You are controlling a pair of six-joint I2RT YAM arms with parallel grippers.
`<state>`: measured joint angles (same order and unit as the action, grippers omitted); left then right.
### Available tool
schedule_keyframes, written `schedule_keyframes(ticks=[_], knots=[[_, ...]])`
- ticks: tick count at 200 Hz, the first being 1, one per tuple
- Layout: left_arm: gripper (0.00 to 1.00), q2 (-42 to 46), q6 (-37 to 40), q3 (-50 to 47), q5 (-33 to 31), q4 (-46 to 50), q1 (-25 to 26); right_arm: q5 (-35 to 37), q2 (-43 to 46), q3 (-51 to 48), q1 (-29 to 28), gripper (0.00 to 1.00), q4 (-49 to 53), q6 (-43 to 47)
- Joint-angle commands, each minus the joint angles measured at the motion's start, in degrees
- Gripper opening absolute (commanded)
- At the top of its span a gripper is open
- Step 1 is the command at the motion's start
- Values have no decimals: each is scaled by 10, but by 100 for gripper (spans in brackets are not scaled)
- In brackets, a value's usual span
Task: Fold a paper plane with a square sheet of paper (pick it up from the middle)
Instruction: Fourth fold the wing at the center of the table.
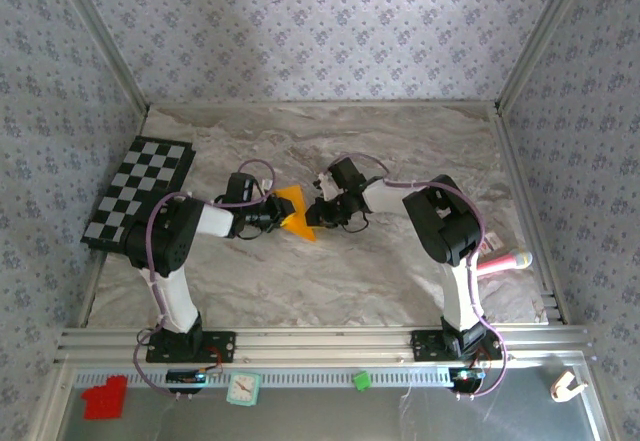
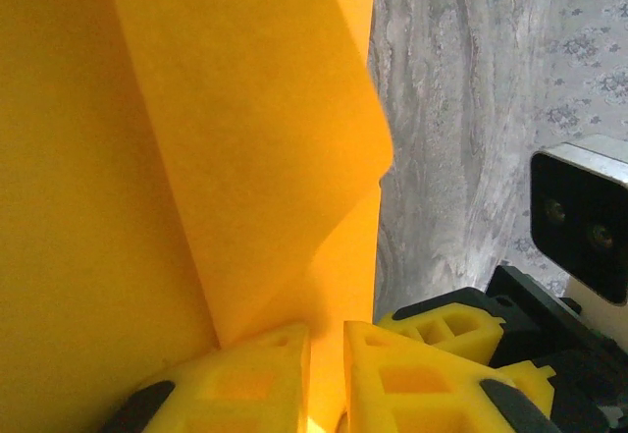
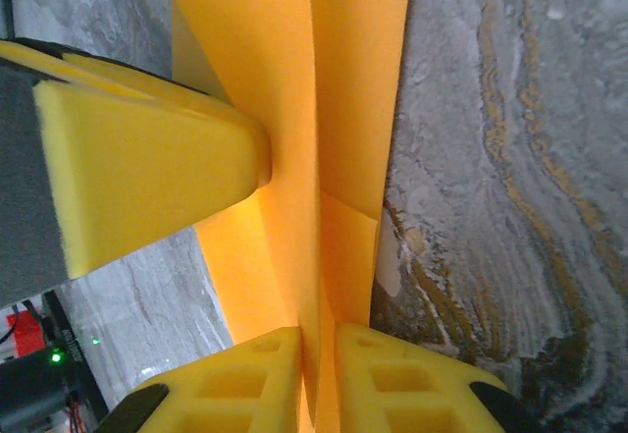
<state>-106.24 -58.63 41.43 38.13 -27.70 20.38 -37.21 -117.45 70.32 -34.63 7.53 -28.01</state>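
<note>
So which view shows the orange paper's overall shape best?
Top external: the whole orange paper appears as a folded wedge. The left wrist crops it to close-up flaps, the right wrist to a vertical crease.

The sheet of paper [image 1: 296, 211] is at the middle of the tabletop [image 1: 330, 281], between the two arms. The left end effector [image 1: 274, 215] meets it from the left and the right end effector [image 1: 316, 213] from the right, each with the sheet between its fingers. A mat [image 1: 140, 193] lies at the tabletop's left edge. A slim object [image 1: 505, 261] lies just right of the right arm. A block [image 1: 104, 399] sits before the left arm's base, at far left.
</note>
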Motion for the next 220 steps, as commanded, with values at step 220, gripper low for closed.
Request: schedule_keyframes(ticks=[220], knots=[[27,89,14,-16,-80,138,4,-1,-11,-44,-12,7,-17,22]])
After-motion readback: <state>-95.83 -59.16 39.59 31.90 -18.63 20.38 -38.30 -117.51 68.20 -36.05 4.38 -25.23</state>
